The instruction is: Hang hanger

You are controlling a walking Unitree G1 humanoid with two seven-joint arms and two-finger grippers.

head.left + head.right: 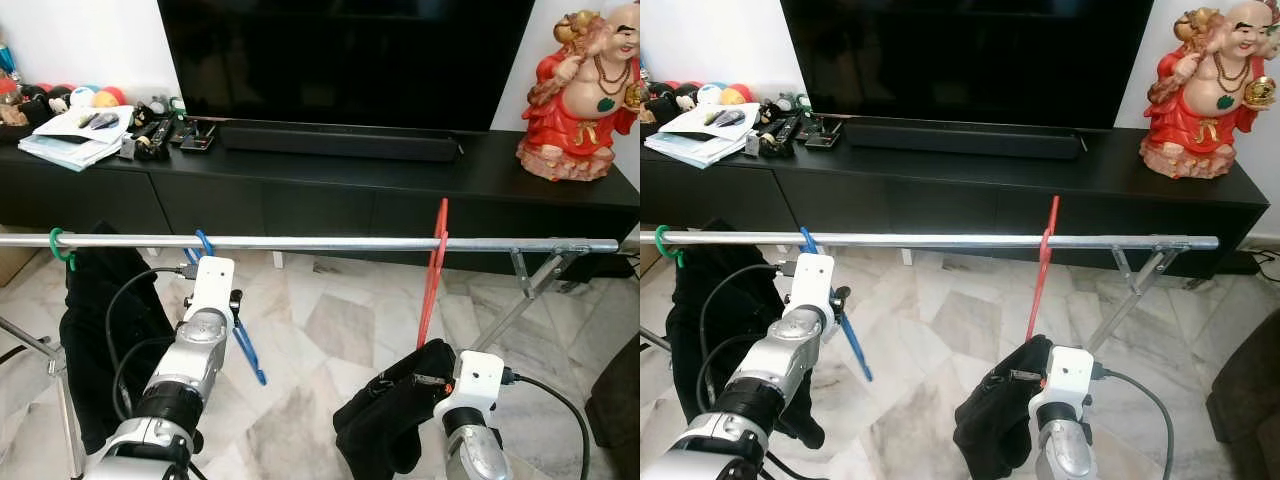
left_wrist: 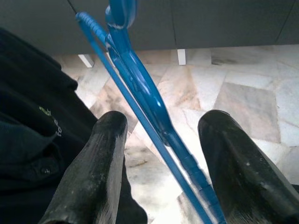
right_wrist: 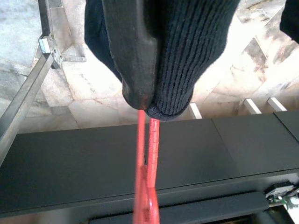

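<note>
Black knit cloth (image 3: pixel 187 56) wraps over my right gripper (image 3: pixel 140 100), which is clenched on the red hanger (image 1: pixel 432 280) at its lower end; one finger (image 3: pixel 131 46) shows pressed against the red plastic where it leaves the fabric. That red hanger runs up from my grip to the metal rail (image 1: pixel 330 243), its hook over the bar, right of the middle. The dark garment (image 1: pixel 395 410) bunches around my right wrist, below the rail.

My left gripper (image 2: pixel 161 135) is spread apart, its two fingers (image 2: pixel 93 172) standing on either side of the blue hanger (image 1: pixel 245 345) without closing on it. That blue hanger hangs from the rail by its hook, left of the middle. Further left, a green hook (image 1: pixel 58 245) holds a black garment (image 1: pixel 100 330) on the same rail. Behind the rail stands a black TV cabinet (image 1: pixel 330 190) with a red figurine (image 1: pixel 578 100) on its right end.
</note>
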